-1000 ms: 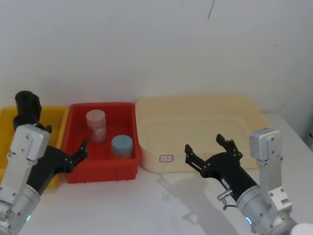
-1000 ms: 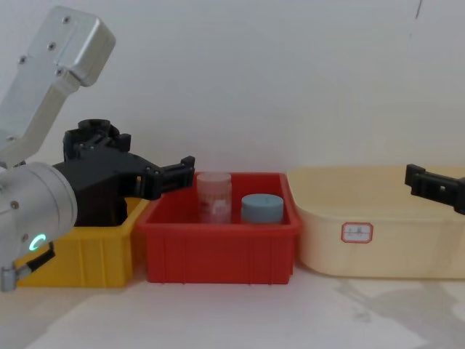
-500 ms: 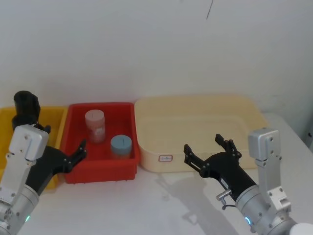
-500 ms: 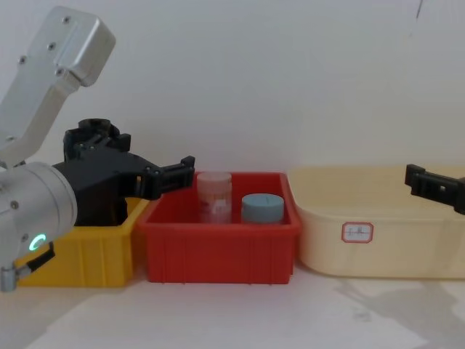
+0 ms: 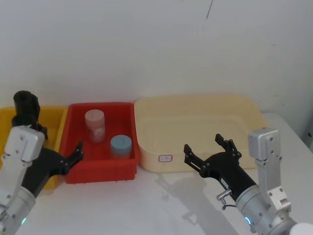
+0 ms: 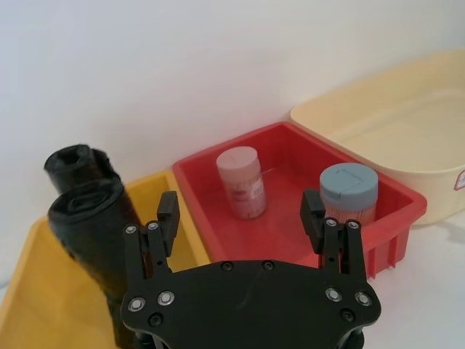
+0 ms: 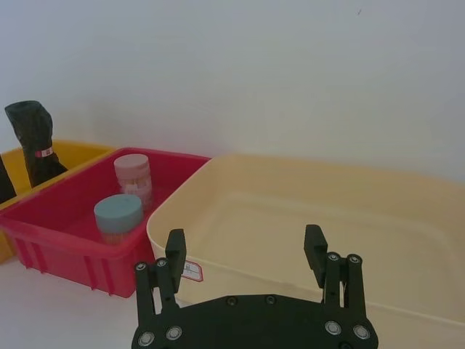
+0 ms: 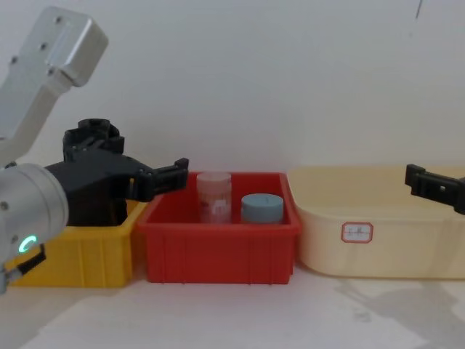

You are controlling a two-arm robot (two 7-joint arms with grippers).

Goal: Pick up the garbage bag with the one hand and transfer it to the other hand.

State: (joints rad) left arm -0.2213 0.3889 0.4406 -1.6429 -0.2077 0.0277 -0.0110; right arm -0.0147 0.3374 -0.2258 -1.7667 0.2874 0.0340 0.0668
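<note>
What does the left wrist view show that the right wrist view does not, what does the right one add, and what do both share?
Left wrist, not right wrist: the left gripper, open, and the tops of two black rolls side by side.
Right wrist, not left wrist: the right gripper, open, the cream tub across its full inside, and a red-orange band on one roll.
Both: the yellow bin, and the red bin holding a pink jar and a blue-lidded jar.
</note>
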